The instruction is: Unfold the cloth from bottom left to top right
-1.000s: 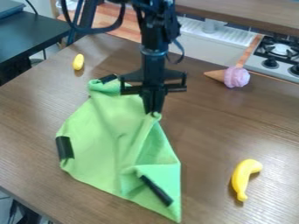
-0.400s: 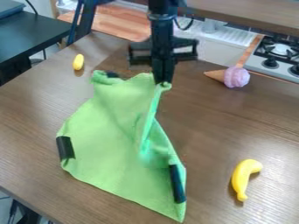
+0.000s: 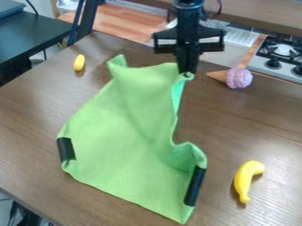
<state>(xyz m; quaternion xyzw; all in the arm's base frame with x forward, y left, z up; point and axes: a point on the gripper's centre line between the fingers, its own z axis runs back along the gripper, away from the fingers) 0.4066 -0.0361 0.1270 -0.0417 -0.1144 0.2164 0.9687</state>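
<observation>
The gripper (image 3: pixel 187 70) hangs at the upper middle of the camera view, shut on the top right corner of the green cloth (image 3: pixel 124 132). That corner is held up, and the cloth slopes down from it to the table. A second peak stands at the cloth's upper left. Along the right side the edge curls over, with a fold above the black patch at lower right. Another black patch lies on the left edge. The lower part of the cloth is spread fairly flat.
On the brown table (image 3: pixel 247 128) a yellow banana (image 3: pixel 247 180) lies right of the cloth. A toy ice cream cone (image 3: pixel 238 77) is right of the gripper, and a small yellow object (image 3: pixel 79 62) sits at upper left. A toy stove (image 3: pixel 282 55) stands behind.
The gripper has moved up and right with the cloth's corner. The cloth has opened out, its lower right black patch shifting right and its upper left corner rising, with the black patch there now out of sight.
</observation>
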